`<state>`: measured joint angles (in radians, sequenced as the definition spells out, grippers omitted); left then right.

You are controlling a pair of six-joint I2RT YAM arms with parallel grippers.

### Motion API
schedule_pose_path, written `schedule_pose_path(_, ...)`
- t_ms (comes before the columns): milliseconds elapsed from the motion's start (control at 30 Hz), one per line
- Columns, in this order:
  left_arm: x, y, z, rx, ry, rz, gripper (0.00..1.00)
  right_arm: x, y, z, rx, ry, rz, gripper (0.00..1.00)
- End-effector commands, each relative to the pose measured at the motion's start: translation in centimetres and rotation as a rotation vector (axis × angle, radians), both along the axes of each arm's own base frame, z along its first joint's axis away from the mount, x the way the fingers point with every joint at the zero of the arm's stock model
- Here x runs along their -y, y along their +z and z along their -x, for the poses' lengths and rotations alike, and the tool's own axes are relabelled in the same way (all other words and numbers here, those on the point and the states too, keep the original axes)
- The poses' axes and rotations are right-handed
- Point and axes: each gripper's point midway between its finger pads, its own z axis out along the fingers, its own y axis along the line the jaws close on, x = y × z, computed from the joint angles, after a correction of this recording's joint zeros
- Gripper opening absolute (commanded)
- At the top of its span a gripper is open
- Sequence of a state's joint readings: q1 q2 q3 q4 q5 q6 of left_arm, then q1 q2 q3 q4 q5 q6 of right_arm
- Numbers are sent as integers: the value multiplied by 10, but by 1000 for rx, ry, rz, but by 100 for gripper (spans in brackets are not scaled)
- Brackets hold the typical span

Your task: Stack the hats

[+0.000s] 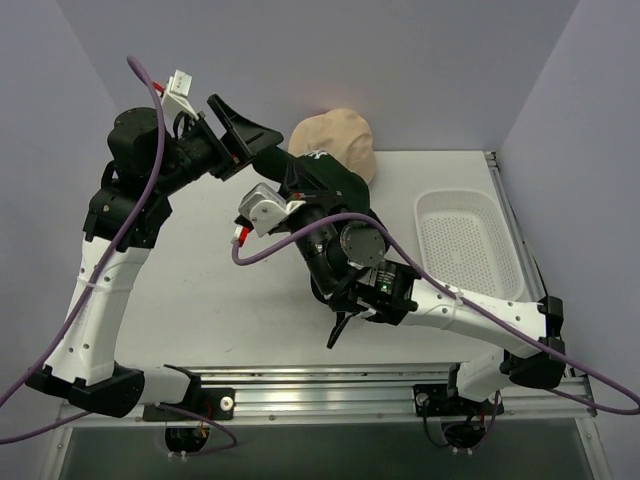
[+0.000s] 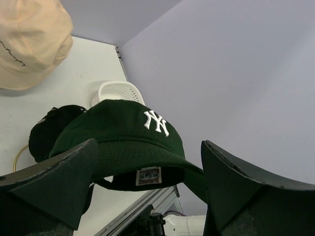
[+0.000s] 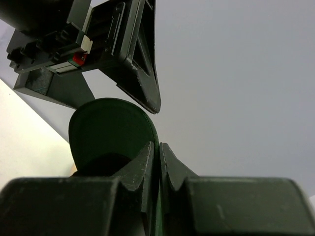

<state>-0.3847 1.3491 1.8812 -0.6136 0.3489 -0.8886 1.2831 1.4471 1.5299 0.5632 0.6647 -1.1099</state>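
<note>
My right gripper is shut on the brim of the dark green hat, a cap with a white embroidered logo, and holds it up above the table. In the top view this hat hangs just in front of the tan bucket hat. My left gripper stands open right beside the green brim, and its fingers frame the cap with nothing between them. A black cap lies on the table behind the green one. No pink hat is in view.
A white perforated tray stands at the right side of the table. In the left wrist view a thin gold wire loop shows beside the black cap. The walls close in behind and on both sides.
</note>
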Motion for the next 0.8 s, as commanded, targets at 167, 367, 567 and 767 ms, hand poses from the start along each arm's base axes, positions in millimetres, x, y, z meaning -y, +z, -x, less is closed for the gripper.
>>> schedule_pose_path(167,-10,24,35,99,-36,54,94,1,12,4,62,-63,-53,0)
schedule_pose_path(367,-42,16,34,133,83,-108,93,8,30,8,119,-65,-61,0)
schedule_pose_path(567,-52,23,49,104,60,-57,95,17,37,10,172,-95,-11,0)
schedule_pose_path(767,-26,47,72,98,-124,137,97,15,26,12,202,-134,96,0)
